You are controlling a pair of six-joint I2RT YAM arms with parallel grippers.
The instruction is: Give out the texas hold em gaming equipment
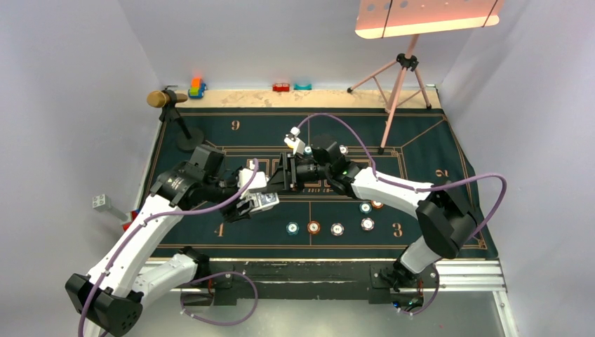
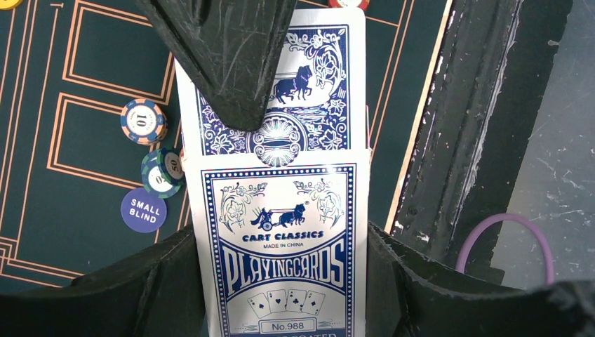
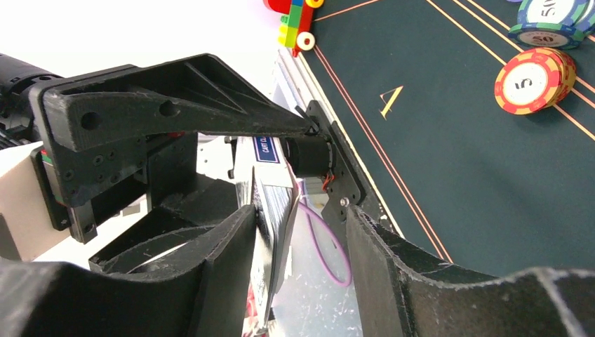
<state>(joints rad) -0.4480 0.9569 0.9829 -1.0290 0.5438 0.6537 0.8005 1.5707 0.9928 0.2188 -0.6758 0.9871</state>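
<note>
The left jaws (image 2: pixel 281 242) are clamped on the long edges of a box of blue-backed playing cards (image 2: pixel 281 281). The deck (image 2: pixel 319 84) juts out of the box toward 12 o'clock in the left wrist view. A black finger (image 2: pixel 231 56) of the right jaws overlaps the deck's upper left part.

In the right wrist view the right jaws (image 3: pixel 300 225) stand open astride the cards' edge. The 9 o'clock finger is close against it. The 3 o'clock finger stands apart from it, and a purple cable (image 3: pixel 324 246) shows through the gap.

On the dark green mat (image 2: pixel 84 70), at 9 o'clock of the deck, lie a blue-and-orange chip (image 2: pixel 144 121), a green chip (image 2: pixel 163 172) and a navy Small Blind disc (image 2: pixel 143 210). At 3 o'clock a black rail (image 2: pixel 463 126) borders the mat.
</note>
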